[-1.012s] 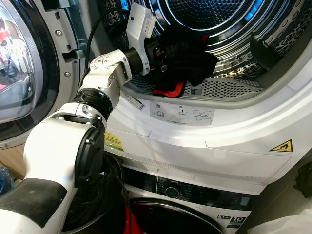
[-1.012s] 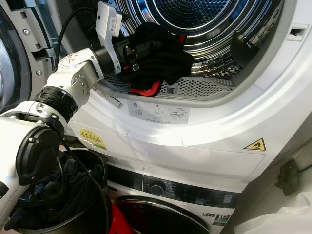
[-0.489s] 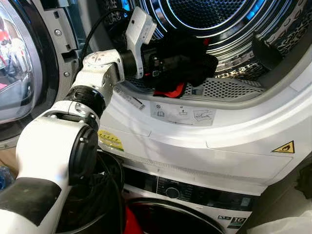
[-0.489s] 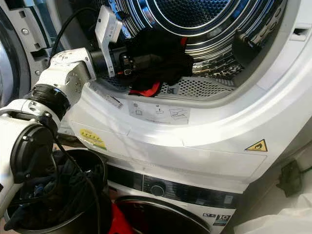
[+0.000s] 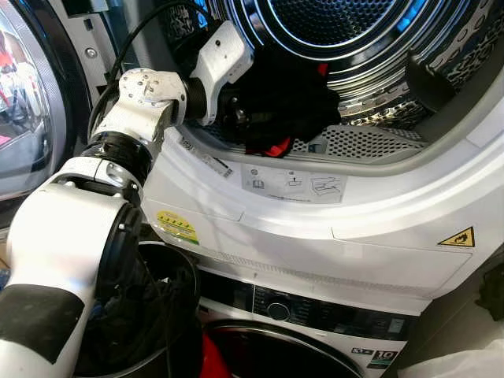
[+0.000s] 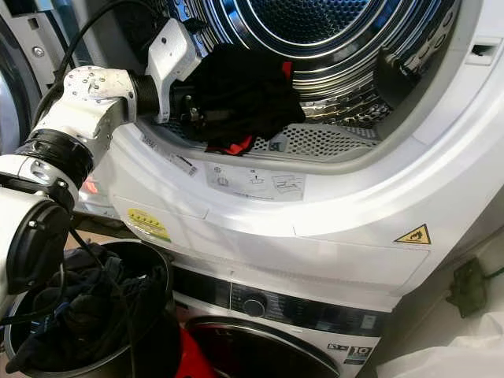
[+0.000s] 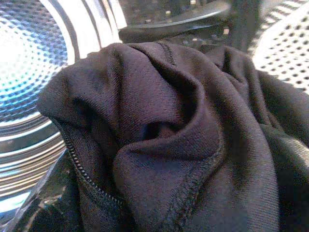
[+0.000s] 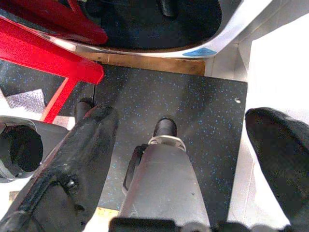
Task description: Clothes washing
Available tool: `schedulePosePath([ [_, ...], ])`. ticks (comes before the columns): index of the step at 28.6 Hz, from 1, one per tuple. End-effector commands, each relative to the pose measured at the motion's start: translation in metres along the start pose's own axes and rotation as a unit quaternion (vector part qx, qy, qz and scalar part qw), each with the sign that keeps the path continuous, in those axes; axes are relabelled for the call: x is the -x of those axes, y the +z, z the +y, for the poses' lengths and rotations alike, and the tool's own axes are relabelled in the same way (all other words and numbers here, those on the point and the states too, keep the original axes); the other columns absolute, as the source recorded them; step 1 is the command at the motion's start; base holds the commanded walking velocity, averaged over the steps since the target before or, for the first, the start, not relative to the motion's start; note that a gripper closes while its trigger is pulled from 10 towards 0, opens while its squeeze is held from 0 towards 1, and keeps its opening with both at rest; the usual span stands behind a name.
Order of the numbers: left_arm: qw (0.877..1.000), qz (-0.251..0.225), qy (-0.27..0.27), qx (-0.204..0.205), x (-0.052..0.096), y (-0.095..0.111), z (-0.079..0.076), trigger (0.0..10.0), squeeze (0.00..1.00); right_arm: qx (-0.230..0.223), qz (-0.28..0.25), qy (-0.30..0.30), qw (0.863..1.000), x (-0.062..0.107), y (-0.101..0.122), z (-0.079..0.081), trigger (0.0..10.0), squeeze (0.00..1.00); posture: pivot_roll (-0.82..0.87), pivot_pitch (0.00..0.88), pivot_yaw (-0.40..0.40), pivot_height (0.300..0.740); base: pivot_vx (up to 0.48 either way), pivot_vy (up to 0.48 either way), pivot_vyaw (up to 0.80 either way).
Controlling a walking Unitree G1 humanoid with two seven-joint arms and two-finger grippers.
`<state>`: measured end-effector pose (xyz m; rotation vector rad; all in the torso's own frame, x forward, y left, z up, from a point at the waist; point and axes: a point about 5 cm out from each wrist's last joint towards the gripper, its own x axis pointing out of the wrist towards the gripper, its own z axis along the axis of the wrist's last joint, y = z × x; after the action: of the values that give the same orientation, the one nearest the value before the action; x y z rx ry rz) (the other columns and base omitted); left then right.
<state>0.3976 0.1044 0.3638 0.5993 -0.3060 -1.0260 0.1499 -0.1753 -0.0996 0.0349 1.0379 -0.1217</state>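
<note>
left gripper [image 5: 240, 118] reaching into drum [image 5: 370, 47] | fingers hidden by black garment [image 5: 287, 98], state unclear | right gripper [image 8: 181, 140] fingers spread, idle

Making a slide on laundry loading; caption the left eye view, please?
Left pincer pushes a black garment into the upper drum; bin of dark clothes below.

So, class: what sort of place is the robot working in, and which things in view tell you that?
Probably a home laundry corner. A dryer drum stands open, stacked above a washer, and a bucket of dark clothes sits beside them. The left gripper pushes a black garment into the drum.
</note>
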Motion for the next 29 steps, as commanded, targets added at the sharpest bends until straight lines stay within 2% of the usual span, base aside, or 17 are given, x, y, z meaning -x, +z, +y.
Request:
schedulePosePath([
  [1,0.999,-0.005,-0.047,0.007,-0.002,0.001,-0.006,10.0,1.0,-0.004,0.005,0.002,1.0,0.0,-0.002,0.003,10.0,0.0,0.07,0.0,0.069,0.74,0.0,0.0,0.0],
  [4,0.994,-0.06,-0.091,0.02,-0.007,0.021,-0.007,10.0,1.0,-0.006,0.004,0.002,1.0,0.0,-0.002,0.004,10.0,0.0,0.07,0.0,0.068,0.74,0.0,0.0,0.0],
  [6,0.993,-0.066,-0.098,0.019,-0.007,0.024,-0.007,10.0,1.0,-0.007,0.004,0.002,1.0,0.0,-0.002,0.004,10.0,0.0,0.07,0.0,0.069,0.74,0.0,0.0,0.0],
  [7,0.99,-0.069,-0.124,0.007,-0.006,0.029,-0.007,10.0,1.0,-0.007,0.005,0.001,1.0,0.0,-0.002,0.004,10.0,0.0,0.07,0.0,0.069,0.74,0.0,0.0,0.0],
  [10,0.984,-0.042,-0.171,-0.041,-0.003,0.034,-0.009,10.0,1.0,-0.008,0.005,-0.001,1.0,0.0,-0.003,0.002,10.0,0.0,0.07,0.0,0.076,0.74,0.0,0.0,0.0],
  [13,0.98,-0.027,-0.187,-0.067,0.001,0.036,-0.009,10.0,1.0,-0.01,0.006,-0.003,1.0,0.0,-0.003,0.002,10.0,0.0,0.07,0.0,0.079,0.74,0.0,0.0,0.0],
  [17,0.972,0.006,-0.197,-0.131,0.006,0.04,-0.007,10.0,1.0,-0.012,0.006,-0.002,1.0,0.0,-0.003,0.003,10.0,0.0,0.08,0.0,0.077,0.74,0.0,0.0,0.0],
  [18,0.966,0.04,-0.177,-0.184,0.007,0.04,-0.005,10.0,1.0,-0.012,0.006,-0.002,1.0,0.0,-0.003,0.003,10.0,0.0,0.08,0.0,0.077,0.74,0.0,0.0,0.0],
  [19,0.945,0.092,-0.133,-0.284,0.008,0.041,0.0,10.0,1.0,-0.011,0.006,-0.001,1.0,0.0,-0.003,0.004,10.0,0.0,0.08,0.0,0.077,0.74,0.0,0.0,0.0],
  [20,0.938,0.101,-0.124,-0.308,0.008,0.041,0.0,10.0,1.0,-0.01,0.006,0.0,1.0,0.0,-0.002,0.004,10.0,0.0,0.08,0.0,0.076,0.74,0.0,0.0,0.0],
  [21,0.937,0.092,-0.097,-0.323,0.006,0.045,0.002,10.0,1.0,-0.01,0.005,0.0,1.0,0.0,-0.002,0.004,10.0,0.0,0.09,0.0,0.075,0.74,0.0,0.0,0.0],
  [22,0.939,0.077,-0.079,-0.326,0.004,0.047,0.003,10.0,1.0,-0.01,0.005,0.0,1.0,0.0,-0.002,0.004,10.0,0.0,0.09,0.0,0.074,0.74,0.0,0.0,0.0],
  [23,0.947,0.052,-0.067,-0.311,0.003,0.05,0.002,10.0,1.0,-0.01,0.005,0.0,1.0,0.0,-0.001,0.005,10.0,0.0,0.1,0.0,0.075,0.74,0.0,0.0,0.0],
  [24,0.96,0.013,-0.077,-0.268,0.001,0.049,-0.001,10.0,0.0,-0.01,0.004,0.001,1.0,0.0,0.0,0.006,10.0,0.0,0.1,0.0,0.076,0.74,0.0,0.0,0.0],
  [28,0.969,-0.033,-0.13,-0.205,0.003,0.044,-0.008,10.0,0.0,-0.01,0.001,0.004,1.0,-0.001,0.002,0.008,10.0,0.0,0.1,0.0,0.074,0.74,0.0,0.0,0.0],
  [29,0.971,-0.063,-0.137,-0.184,0.003,0.049,-0.009,10.0,0.0,-0.008,0.001,0.005,1.0,-0.001,0.003,0.009,10.0,0.0,0.11,0.0,0.073,0.74,0.0,0.0,0.0],
])
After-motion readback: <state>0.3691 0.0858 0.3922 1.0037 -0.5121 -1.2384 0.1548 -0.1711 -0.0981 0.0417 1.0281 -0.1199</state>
